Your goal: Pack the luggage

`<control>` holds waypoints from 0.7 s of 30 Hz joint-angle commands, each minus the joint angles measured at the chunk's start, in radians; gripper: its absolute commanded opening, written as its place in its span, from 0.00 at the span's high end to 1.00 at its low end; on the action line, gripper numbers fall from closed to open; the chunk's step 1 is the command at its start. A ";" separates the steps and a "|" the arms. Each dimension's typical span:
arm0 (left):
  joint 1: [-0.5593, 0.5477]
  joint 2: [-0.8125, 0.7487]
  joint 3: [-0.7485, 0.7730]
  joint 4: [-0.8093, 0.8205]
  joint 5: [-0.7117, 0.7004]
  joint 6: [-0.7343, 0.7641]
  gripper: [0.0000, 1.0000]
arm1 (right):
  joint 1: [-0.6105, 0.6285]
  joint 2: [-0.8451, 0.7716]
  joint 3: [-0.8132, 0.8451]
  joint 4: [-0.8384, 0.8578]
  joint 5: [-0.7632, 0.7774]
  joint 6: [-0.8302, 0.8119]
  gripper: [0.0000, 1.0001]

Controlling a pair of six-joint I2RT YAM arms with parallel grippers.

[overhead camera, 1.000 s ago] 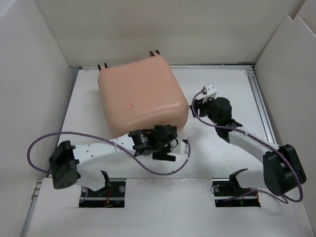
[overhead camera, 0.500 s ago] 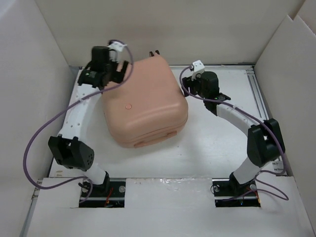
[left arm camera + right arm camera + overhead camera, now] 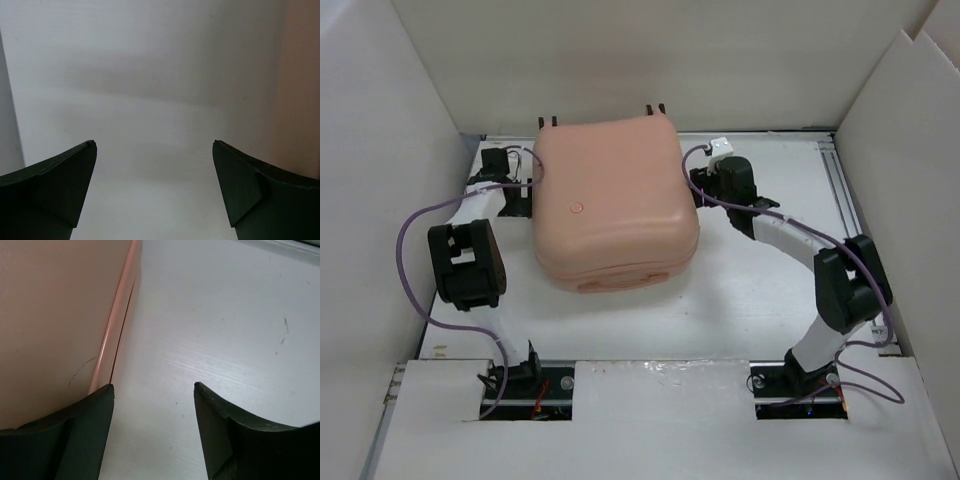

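Observation:
The luggage, a large pale pink hard-shell suitcase, lies closed and flat on the white table at the back middle. Its wheels point to the back wall. My left gripper is open and empty beside the luggage's left side; in the left wrist view the pink shell fills the right edge. My right gripper is open and empty at the luggage's right side; in the right wrist view its left finger lies next to the pink shell and seam.
White walls enclose the table on the left, back and right. A metal rail runs along the table's right side. Purple cables loop off both arms. Bare white table lies in front of the luggage.
The left arm has swung from the luggage's front, around its back-left corner, down to its left side. The luggage has turned square to the back wall. The right gripper has moved against its right side.

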 commanded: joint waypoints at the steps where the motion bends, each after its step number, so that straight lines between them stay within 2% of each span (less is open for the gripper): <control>1: -0.192 0.014 0.034 0.005 0.254 0.095 0.00 | 0.118 -0.098 -0.085 0.074 -0.035 0.107 0.30; 6: -0.261 0.005 0.045 0.014 0.263 0.073 0.00 | 0.130 -0.173 -0.180 0.132 -0.007 0.143 0.30; 10: -0.230 -0.050 0.036 -0.009 0.225 0.014 0.00 | 0.082 -0.183 -0.171 0.100 -0.025 0.100 0.30; 14: -0.108 -0.094 0.057 -0.067 0.128 -0.054 0.00 | -0.013 -0.239 -0.151 0.016 -0.036 0.056 0.30; 17: -0.019 -0.145 0.084 -0.077 0.119 -0.095 0.00 | -0.122 -0.328 -0.118 -0.095 -0.048 0.019 0.28; 21: 0.208 -0.191 0.125 -0.077 0.171 -0.108 0.00 | -0.274 -0.463 -0.039 -0.346 -0.039 -0.027 0.25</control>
